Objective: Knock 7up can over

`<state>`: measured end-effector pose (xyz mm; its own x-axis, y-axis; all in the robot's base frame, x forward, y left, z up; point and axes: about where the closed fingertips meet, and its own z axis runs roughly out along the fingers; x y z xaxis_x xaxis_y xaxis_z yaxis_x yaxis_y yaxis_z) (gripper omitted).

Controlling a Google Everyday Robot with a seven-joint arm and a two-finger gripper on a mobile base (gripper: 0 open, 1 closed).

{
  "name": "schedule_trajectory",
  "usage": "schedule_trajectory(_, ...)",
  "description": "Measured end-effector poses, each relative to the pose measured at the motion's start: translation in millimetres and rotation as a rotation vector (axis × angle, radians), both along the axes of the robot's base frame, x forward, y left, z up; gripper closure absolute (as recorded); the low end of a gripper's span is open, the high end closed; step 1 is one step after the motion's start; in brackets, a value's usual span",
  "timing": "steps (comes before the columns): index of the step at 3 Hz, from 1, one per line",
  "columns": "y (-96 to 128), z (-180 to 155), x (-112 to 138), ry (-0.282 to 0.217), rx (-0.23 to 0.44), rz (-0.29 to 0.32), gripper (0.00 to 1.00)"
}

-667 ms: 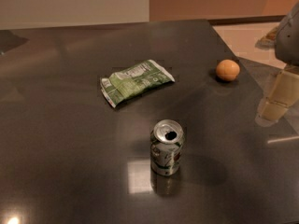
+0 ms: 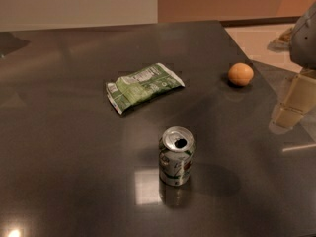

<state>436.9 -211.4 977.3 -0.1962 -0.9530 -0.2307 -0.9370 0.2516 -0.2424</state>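
7up can (image 2: 176,156): upright, lower centre of frame, on dark table (image 2: 59,147). Gripper (image 2: 290,107): right edge, well apart from the can; whether open or closed, cannot tell. Suggested: sideways push near the can's top rim.

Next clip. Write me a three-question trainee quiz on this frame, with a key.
1. True or false: the 7up can lies on its side.
2. Where is the green snack bag relative to the can? A) farther back, toward the view's left B) in front of it C) on top of it
3. Fill in: the gripper is at the ___ edge of the view, clear of the can.
Key: 1 false, it stands upright; 2 A; 3 right.
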Motion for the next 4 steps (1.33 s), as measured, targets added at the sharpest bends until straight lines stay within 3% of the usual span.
schedule_trajectory(1,22.3,-1.8,-6.9,0.003,0.084,0.079,0.0)
schedule_trajectory(3,109.1,-23.8,-39.1,0.037,0.297,0.302,0.0)
schedule_trajectory(4,141.7,-44.2,-46.3,0.056,0.359,0.358,0.0)
